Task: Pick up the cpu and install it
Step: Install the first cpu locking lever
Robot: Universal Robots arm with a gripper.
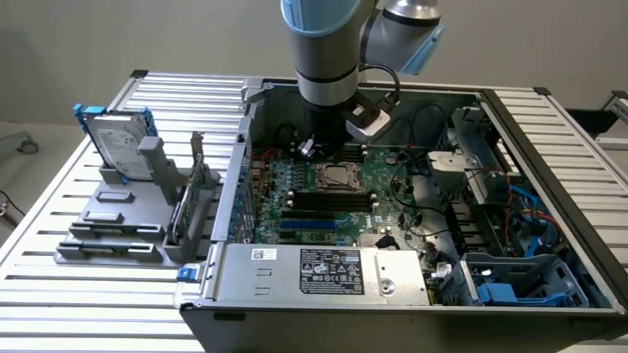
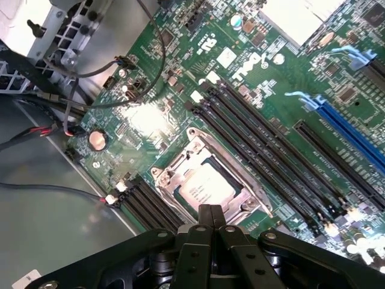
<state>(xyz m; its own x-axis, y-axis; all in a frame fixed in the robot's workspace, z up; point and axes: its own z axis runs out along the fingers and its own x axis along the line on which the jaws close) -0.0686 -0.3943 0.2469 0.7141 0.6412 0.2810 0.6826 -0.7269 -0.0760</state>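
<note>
- Sitting open, one grey metal PC case [image 1: 294, 323] w/ one green motherboard [image 2: 144, 150].
- One black gripper [image 2: 210, 211], fingers pressed together, empty, near metal-framed dark socket [image 2: 171, 170]; dropping lower could scrape board.
- One small square silver-topped cpu [image 2: 207, 183] lies inside that one socket; a nudge could bend pins.

The exterior view looks down from well back on bench [image 1: 59, 294] and open case [image 1: 393, 327] — the wrist view, close past the jaws, shares the motherboard [image 1: 387, 180] [image 2: 144, 153].
</note>
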